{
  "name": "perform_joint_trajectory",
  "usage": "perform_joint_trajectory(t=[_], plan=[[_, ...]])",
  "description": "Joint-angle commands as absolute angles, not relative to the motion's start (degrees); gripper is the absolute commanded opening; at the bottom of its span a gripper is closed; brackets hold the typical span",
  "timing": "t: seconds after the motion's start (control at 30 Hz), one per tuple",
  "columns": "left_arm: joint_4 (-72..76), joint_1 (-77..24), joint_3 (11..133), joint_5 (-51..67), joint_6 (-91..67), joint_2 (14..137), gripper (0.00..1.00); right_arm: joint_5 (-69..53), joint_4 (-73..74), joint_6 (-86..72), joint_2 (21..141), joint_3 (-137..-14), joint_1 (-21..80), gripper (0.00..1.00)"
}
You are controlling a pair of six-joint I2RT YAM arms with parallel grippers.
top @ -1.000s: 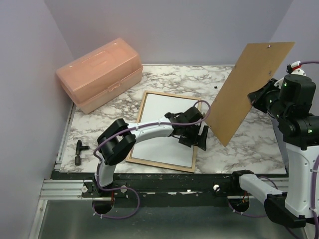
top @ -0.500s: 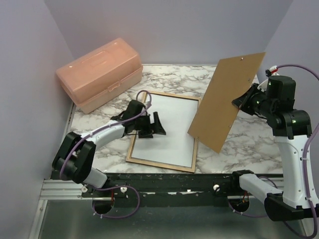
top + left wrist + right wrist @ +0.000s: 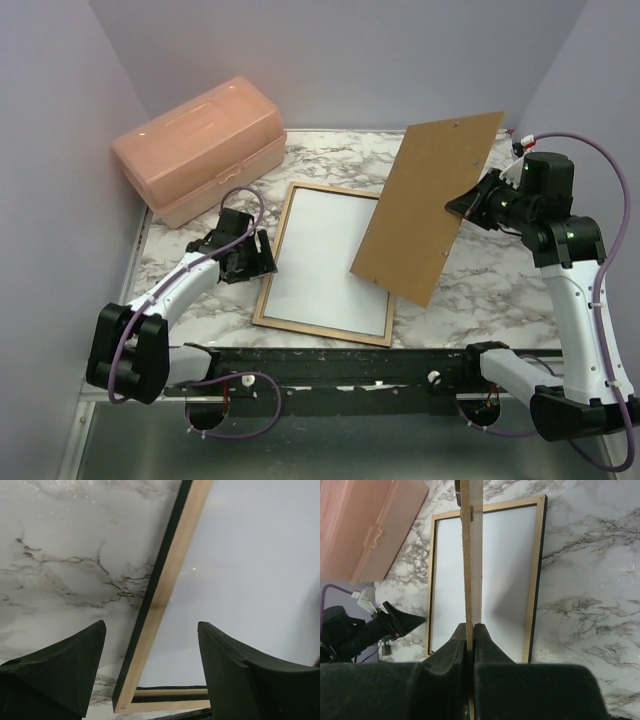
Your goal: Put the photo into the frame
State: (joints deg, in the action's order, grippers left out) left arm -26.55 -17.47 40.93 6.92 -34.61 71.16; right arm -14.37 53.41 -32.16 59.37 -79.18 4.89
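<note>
Two arms work over a marble table [image 3: 500, 290]. Far left stands a pink lidded box [image 3: 200, 145]. The left pincer [image 3: 250, 262], jaws spread and holding nothing, is at the left rail of the frame [image 3: 266, 300], which lies tan back up on the table. The photo [image 3: 325, 260] lies inside the frame, white back up. At right, the right pincer [image 3: 470, 205] pinches the edge of a brown backing board [image 3: 425, 205], tilted in the air above the frame's right side.
</note>
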Motion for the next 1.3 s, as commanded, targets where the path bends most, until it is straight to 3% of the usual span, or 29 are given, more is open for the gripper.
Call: perform_joint_trajectory(t=[0.0, 0.23, 0.43, 0.67, 1.03, 1.27], plan=[[-31.87, -17.40, 42.59, -0.02, -32.65, 75.61, 0.74, -18.09, 47.02, -33.57, 59.01, -78.84, 4.92, 0.00], [-32.48, -19.07, 44.20, 3.56, -31.29, 80.27, 0.56, -18.75, 46.36, -34.00, 59.06, -78.40, 4.92, 0.00], [-32.27, -22.21, 43.31, 4.66, -32.60, 80.81, 0.26, -20.44, 44.83, -34.28, 59.15, -76.90, 4.92, 0.00], [-32.68, -28.79, 40.00, 4.98, -37.95, 78.80, 0.07, -25.92, 40.98, -34.64, 59.38, -72.86, 4.92, 0.00], [-33.13, -38.11, 35.70, 2.49, -45.20, 72.60, 0.00, -36.77, 32.96, -34.34, 59.40, -67.03, 4.92, 0.00], [-32.88, -39.20, 34.28, 2.57, -45.18, 69.96, 0.02, -43.35, 29.63, -33.70, 60.31, -63.83, 4.92, 0.00]])
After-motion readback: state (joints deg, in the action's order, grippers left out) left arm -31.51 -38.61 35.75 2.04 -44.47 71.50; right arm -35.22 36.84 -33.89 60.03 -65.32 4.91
